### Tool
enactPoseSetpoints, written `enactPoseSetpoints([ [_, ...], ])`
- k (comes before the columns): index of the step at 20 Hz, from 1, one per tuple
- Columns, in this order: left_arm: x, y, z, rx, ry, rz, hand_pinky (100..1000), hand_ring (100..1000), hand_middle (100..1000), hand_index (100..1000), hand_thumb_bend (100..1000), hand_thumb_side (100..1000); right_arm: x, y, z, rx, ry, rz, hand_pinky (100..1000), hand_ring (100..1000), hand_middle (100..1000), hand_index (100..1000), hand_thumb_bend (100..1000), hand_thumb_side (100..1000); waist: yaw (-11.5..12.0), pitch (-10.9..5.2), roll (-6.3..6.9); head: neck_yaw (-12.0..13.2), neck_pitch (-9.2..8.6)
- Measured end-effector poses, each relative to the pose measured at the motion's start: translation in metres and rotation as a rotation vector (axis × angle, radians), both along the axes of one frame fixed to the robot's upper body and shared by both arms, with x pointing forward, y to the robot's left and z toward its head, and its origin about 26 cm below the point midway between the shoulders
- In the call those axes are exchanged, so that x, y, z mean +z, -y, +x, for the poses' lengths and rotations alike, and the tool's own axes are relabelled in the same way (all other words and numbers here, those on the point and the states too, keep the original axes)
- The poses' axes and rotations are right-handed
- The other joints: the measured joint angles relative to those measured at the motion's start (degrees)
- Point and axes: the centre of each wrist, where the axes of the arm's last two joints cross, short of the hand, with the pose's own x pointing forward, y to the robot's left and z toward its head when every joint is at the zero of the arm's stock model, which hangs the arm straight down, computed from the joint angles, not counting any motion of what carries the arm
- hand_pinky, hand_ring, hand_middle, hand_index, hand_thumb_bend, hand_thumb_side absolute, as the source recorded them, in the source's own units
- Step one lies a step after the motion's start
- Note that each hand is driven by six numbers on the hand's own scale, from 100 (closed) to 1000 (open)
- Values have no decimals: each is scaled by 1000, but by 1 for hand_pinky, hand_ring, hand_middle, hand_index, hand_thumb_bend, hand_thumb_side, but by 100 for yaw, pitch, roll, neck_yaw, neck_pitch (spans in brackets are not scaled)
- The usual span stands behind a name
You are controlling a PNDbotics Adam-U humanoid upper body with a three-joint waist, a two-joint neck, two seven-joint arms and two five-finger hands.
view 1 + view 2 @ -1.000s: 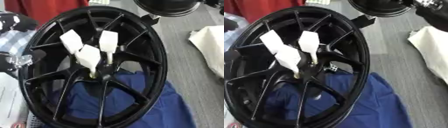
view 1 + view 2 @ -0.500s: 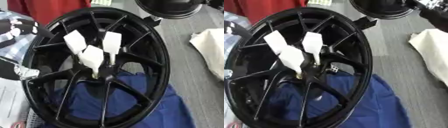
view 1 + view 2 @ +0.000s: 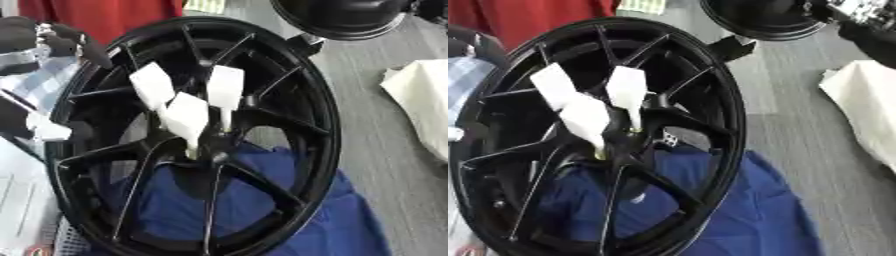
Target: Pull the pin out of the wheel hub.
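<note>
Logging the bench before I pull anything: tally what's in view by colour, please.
Black wheels: 2, the near wheel hub and another wheel behind it
White pins: 3, first, second, third
Blue cloth: 1
White cloth: 1
Total: 7

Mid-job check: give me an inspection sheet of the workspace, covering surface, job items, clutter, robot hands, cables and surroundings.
Surface: grey floor or table, partly covered by a blue cloth.
Job's things: black wheel hub standing tilted; three white-tagged pins in its centre, none pulled.
Clutter: white cloth on the right; papers lower left.
Robot hands: left robot hand at the rim's upper left, fingers unclear; right not identifiable.
Cables: nothing seen.
Surroundings: second black wheel behind; red fabric at the top.
</note>
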Motion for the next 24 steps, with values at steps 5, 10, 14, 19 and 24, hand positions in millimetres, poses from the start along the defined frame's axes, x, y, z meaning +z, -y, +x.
enactPoseSetpoints([
  [5,17,8,2,-33,-58,37,855,835,789,848,449,331,-2,0,1,2,-8,-8,935,750,594,768,100,575,-88,0,90,16,-6],
  [10,21,15,9,-45,-59,38,854,831,785,845,450,334,-2,0,1,0,-8,-16,935,750,594,768,100,579,-166,14,139,64,-8],
  [14,23,23,17,-67,-68,23,853,831,788,844,458,329,-1,-1,1,5,-8,-20,935,750,595,768,100,582,-211,54,147,104,-30],
  [19,20,37,25,-103,-87,21,855,837,809,854,467,319,2,-4,2,17,-2,-28,935,750,594,768,100,583,-293,79,151,175,-61],
  [24,13,45,36,-115,-107,31,857,840,813,857,470,295,3,-5,2,21,-1,-31,936,750,594,767,100,586,-341,118,166,245,-106],
])
